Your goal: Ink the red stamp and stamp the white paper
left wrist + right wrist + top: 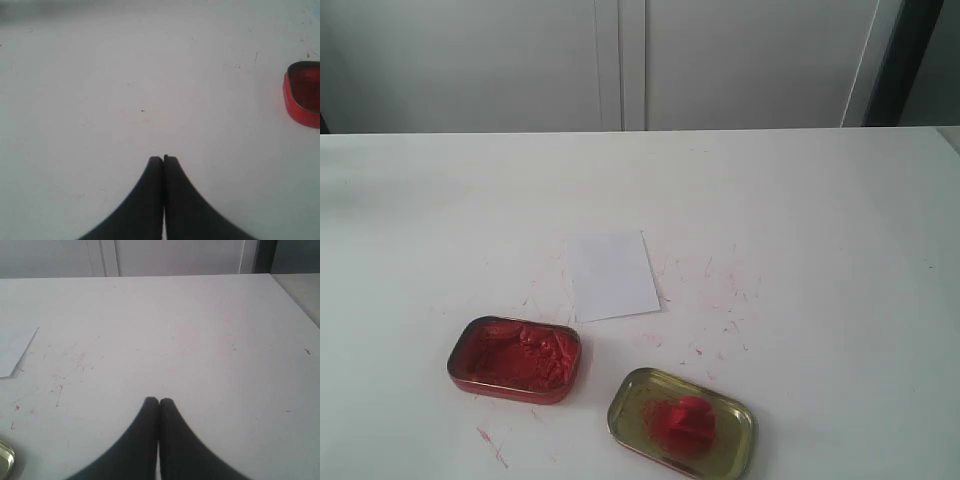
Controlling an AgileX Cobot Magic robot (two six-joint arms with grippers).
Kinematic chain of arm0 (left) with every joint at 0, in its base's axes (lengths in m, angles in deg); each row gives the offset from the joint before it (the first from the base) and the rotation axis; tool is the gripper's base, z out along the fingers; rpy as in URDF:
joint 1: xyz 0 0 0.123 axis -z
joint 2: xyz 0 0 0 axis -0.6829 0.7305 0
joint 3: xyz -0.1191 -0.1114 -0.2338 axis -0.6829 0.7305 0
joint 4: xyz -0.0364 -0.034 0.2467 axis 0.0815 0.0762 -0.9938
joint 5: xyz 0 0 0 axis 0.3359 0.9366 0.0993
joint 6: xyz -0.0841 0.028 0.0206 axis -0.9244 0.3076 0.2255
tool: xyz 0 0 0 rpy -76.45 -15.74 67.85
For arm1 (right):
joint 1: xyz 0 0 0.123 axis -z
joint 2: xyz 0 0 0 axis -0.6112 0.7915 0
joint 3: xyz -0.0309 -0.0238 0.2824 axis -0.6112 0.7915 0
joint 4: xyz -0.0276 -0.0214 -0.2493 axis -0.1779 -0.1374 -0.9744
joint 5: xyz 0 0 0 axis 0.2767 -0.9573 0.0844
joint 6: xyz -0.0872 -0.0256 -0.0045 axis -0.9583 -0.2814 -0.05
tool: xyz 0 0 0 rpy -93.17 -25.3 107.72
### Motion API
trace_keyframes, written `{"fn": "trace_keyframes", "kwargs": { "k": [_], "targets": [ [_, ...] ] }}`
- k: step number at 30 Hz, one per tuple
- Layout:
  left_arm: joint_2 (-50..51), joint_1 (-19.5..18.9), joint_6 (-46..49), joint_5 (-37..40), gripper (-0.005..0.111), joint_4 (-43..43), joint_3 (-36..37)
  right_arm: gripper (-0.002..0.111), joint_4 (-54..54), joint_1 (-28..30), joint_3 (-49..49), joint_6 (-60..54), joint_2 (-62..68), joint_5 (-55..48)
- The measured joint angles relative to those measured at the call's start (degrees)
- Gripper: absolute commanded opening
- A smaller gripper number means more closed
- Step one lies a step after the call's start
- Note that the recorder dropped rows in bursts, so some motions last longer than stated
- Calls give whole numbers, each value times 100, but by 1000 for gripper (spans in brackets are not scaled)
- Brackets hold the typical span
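The white paper (613, 275) lies flat in the middle of the table; its corner (15, 351) also shows in the right wrist view. In front of it to the right lies a gold tin lid (730, 448). On the lid rests a small red block that looks like the red stamp (685, 420). Neither arm shows in the exterior view. My left gripper (163, 158) is shut on nothing over bare table, with the red tin (302, 95) off to one side. My right gripper (159, 400) is shut and empty too.
An open tin of red paste (515, 358) sits at the front left of the white table (820, 220), which is flecked with red marks around the paper. The lid's rim (5, 460) shows at the edge of the right wrist view. Grey cabinet doors (620, 60) stand behind the table.
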Motion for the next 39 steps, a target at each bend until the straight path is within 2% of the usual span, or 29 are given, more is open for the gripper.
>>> {"fn": "trace_keyframes", "kwargs": {
  "k": [20,39],
  "targets": [
    [0,0,0,0,0,0,0,0,0,0,3,0,0,229],
    [0,0,0,0,0,0,0,0,0,0,3,0,0,2469]
  ]
}}
